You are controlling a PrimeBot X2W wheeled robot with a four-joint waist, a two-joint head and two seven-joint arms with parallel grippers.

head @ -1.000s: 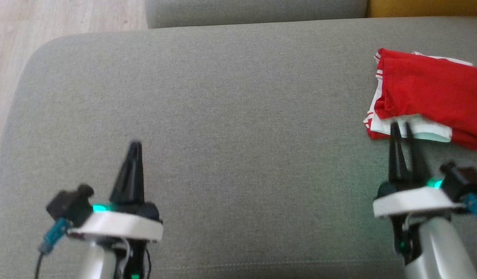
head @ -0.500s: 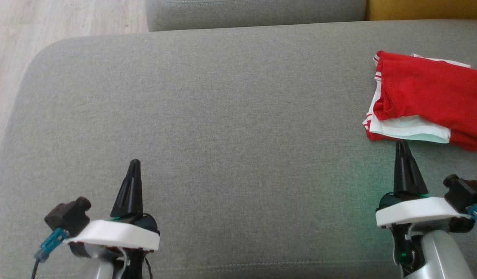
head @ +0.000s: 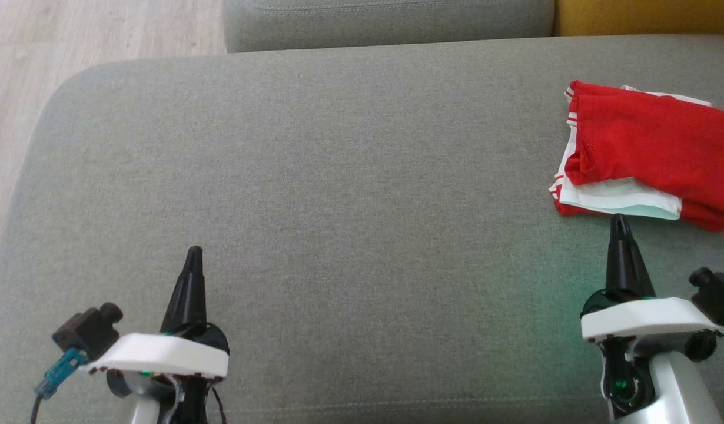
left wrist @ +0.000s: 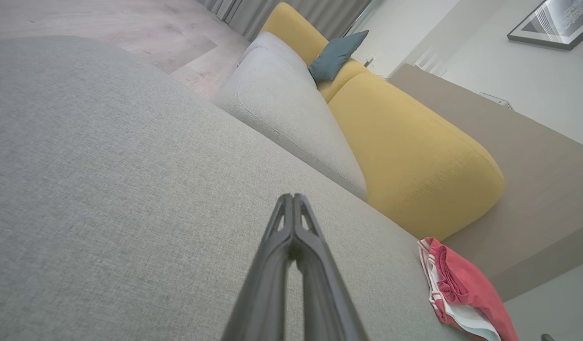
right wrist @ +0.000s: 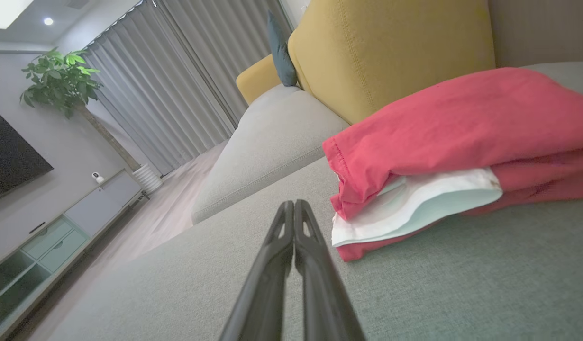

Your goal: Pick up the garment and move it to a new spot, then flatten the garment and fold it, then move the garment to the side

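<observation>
Since my right gripper (head: 619,220) and left gripper (head: 193,252) are both pressed together on nothing, I fear a forward nudge could rumple the folded garment (head: 644,150).

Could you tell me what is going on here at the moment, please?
A two-armed robot is working over a grey sofa cushion. The red and white garment lies folded in a compact stack towards the cushion's right side. Neither gripper holds it: the right gripper is shut, its tip close to the garment's near edge, and the left gripper is shut over bare cushion far to the left. The folding looks done.
</observation>
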